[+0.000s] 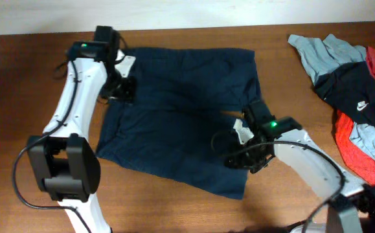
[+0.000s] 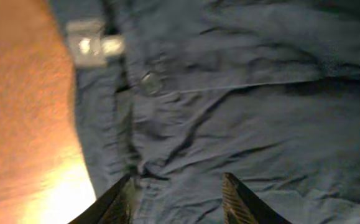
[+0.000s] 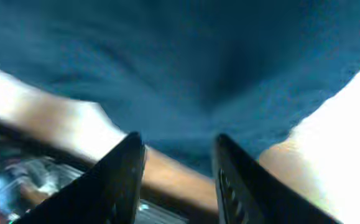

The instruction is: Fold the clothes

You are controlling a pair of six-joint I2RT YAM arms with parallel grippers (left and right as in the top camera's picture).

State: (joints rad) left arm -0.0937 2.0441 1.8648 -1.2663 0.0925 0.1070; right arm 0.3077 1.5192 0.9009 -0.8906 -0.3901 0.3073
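Dark navy cloth shorts (image 1: 181,110) lie flat on the wooden table (image 1: 19,84). The left hand (image 1: 124,89) is at their ten o'clock, the right hand (image 1: 242,158) at four o'clock, and the heaped grey, black and red garments (image 1: 355,97) at three o'clock.

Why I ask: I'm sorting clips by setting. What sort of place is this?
Probably an indoor robot workbench, not a home: a left arm and right arm reach over a wooden table, navy shorts lie spread on it, other clothes heaped at one end.

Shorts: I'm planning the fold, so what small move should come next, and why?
Probably lower the left gripper and close it on the waistband edge: the shorts lie flat and unfolded, and both it and the right gripper look open, holding nothing.
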